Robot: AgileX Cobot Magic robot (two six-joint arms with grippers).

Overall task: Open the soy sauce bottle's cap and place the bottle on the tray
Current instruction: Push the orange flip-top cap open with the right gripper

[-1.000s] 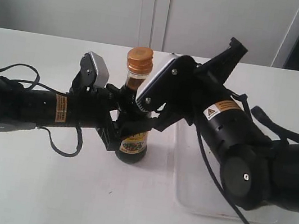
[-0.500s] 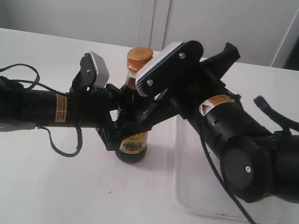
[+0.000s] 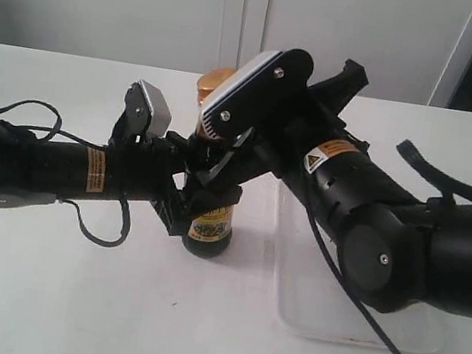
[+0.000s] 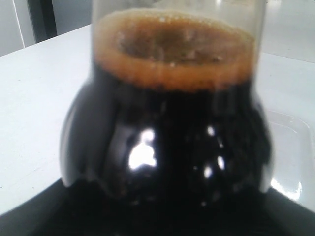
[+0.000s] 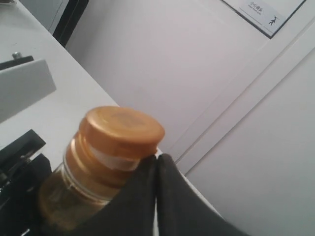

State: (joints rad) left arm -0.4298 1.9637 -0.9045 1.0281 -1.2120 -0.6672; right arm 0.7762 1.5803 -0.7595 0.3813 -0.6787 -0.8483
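Observation:
The soy sauce bottle stands upright on the table, its dark body filling the left wrist view. My left gripper is shut on its lower body. The golden-orange cap sits slightly raised, and a white band shows between it and its collar. My right gripper is shut, fingertips pressed together and touching the underside of the cap's rim. In the exterior view the right wrist hides part of the cap. The white tray lies right of the bottle, under the right arm.
The tray's near corner shows behind the bottle in the left wrist view. Both arms cross over the middle of the white table. A white wall with panel seams stands behind. Black cables hang from the arms.
The right arm has swung left, so its wrist now covers part of the cap in the exterior view. Bottle and left arm have stayed put.

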